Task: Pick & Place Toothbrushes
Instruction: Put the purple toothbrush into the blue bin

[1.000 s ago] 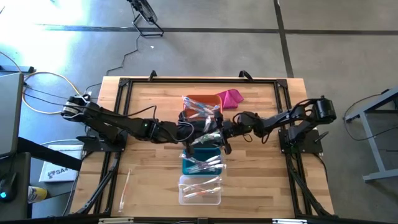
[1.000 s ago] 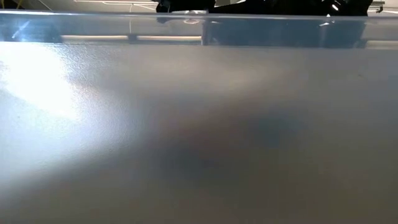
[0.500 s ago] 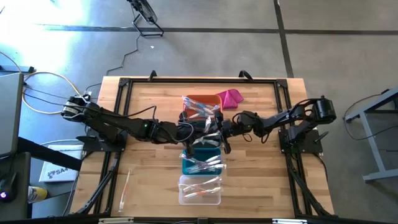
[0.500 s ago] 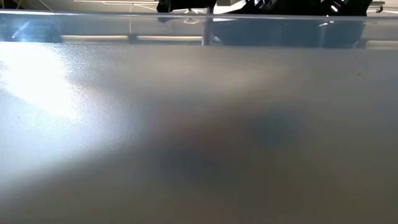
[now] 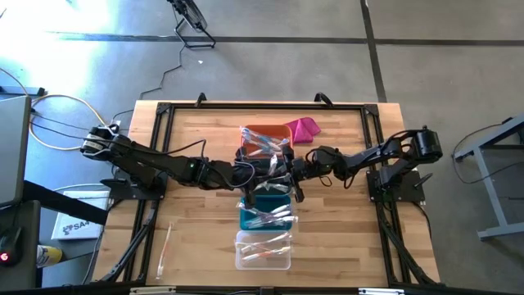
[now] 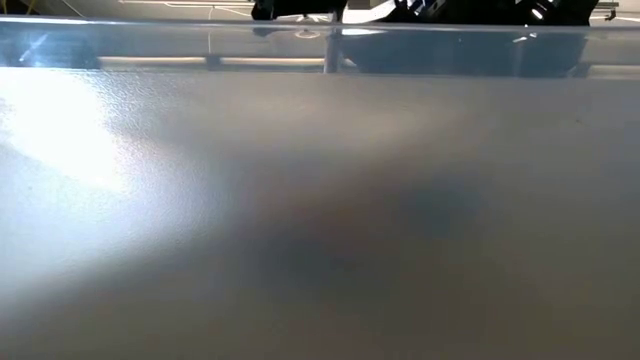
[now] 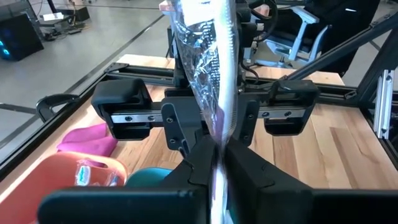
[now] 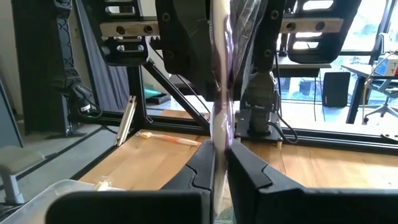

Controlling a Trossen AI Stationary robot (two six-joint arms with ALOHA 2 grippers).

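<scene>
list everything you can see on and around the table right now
wrapped toothbrush: one, clear wrapper, pinched between both grippers above the bins
orange bin: one, far end of the row, wrapped brushes inside
teal bin: one, near of centre, brushes inside
clear bin: one, nearest end, brushes inside
loose toothbrush: one, pale, near-left table corner
cloth: one, magenta, beside the orange bin
table: one, light wood, black frame
left gripper: dark, shut on the toothbrush
right gripper: dark, shut on the same toothbrush
</scene>
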